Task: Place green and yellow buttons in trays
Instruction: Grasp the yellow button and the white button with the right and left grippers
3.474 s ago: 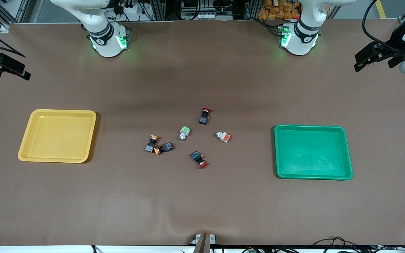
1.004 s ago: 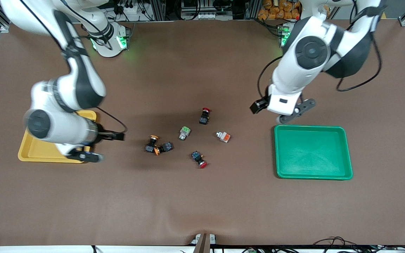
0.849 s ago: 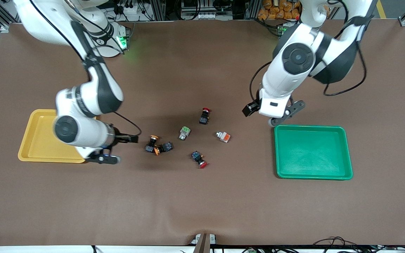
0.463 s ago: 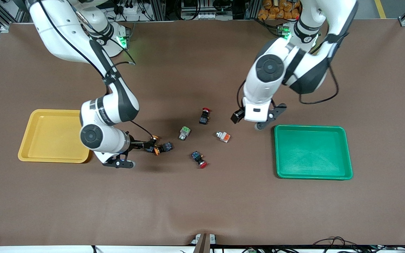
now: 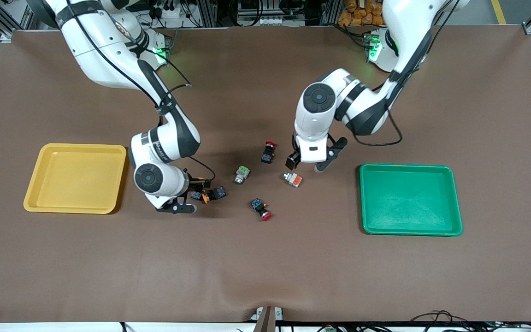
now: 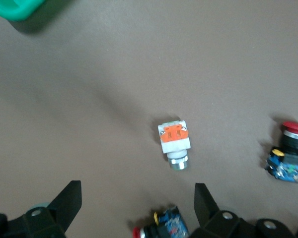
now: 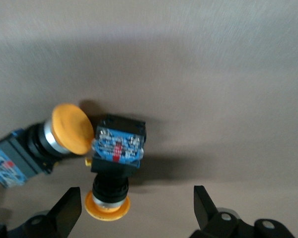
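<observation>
Two black-bodied buttons with orange-yellow caps (image 5: 216, 193) (image 7: 116, 148) lie touching, between the yellow tray (image 5: 76, 177) and the other buttons. My right gripper (image 5: 198, 189) (image 7: 135, 213) hovers open just over them, one cap (image 7: 108, 206) between its fingers. The white switch with an orange block (image 5: 294, 179) (image 6: 175, 141) lies toward the green tray (image 5: 410, 199). My left gripper (image 5: 303, 164) (image 6: 137, 208) is open and empty, low beside it. The white switch with a pale green block (image 5: 242, 174) lies mid-table.
Two black-bodied buttons with red caps lie among the others: one (image 5: 268, 152) close to my left gripper, one (image 5: 261, 209) nearer the front camera. A corner of the green tray (image 6: 12, 7) shows in the left wrist view.
Both arms swung in from the table's ends and came down. My right gripper moved from the yellow tray's side of the table to the yellow-capped buttons; my left gripper moved from the green tray's side toward the orange-block switch.
</observation>
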`<state>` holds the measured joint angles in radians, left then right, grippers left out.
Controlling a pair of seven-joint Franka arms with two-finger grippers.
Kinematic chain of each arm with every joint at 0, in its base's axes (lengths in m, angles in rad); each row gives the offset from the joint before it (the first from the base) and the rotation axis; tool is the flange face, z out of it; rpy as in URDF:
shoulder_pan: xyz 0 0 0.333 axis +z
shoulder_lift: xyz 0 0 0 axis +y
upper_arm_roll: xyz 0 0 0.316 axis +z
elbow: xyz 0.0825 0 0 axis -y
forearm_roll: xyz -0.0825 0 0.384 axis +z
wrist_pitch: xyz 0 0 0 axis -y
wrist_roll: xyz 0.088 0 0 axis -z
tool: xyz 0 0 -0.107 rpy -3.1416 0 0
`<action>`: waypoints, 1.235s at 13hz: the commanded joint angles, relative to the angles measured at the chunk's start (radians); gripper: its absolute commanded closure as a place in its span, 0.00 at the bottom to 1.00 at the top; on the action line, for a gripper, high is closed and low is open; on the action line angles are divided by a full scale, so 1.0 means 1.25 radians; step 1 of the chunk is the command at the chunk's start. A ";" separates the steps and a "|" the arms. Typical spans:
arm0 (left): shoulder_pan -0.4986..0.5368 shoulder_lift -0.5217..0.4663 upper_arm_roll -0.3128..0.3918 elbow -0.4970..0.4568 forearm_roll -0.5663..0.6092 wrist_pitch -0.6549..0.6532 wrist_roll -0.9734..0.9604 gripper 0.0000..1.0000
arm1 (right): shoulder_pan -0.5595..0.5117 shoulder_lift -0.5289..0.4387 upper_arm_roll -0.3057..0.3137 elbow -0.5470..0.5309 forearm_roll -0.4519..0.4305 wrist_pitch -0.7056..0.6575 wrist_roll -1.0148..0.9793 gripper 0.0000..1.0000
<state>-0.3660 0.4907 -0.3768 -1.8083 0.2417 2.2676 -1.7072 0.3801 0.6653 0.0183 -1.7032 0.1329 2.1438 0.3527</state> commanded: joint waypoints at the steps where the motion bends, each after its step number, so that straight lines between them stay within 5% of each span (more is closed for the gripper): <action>1: -0.019 0.059 0.000 0.021 0.103 0.029 -0.125 0.00 | 0.008 -0.013 -0.006 -0.025 0.009 0.012 0.011 0.00; 10: -0.056 0.209 0.025 0.127 0.121 0.087 -0.291 0.00 | 0.028 -0.005 -0.006 -0.032 0.048 0.063 0.021 0.00; 16: -0.059 0.233 0.044 0.126 0.121 0.125 -0.306 0.00 | 0.033 0.000 -0.007 -0.032 0.047 0.066 0.020 0.64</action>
<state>-0.4256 0.7601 -0.3390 -1.6694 0.3674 2.3972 -2.0485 0.4086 0.6679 0.0186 -1.7300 0.1742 2.2074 0.3683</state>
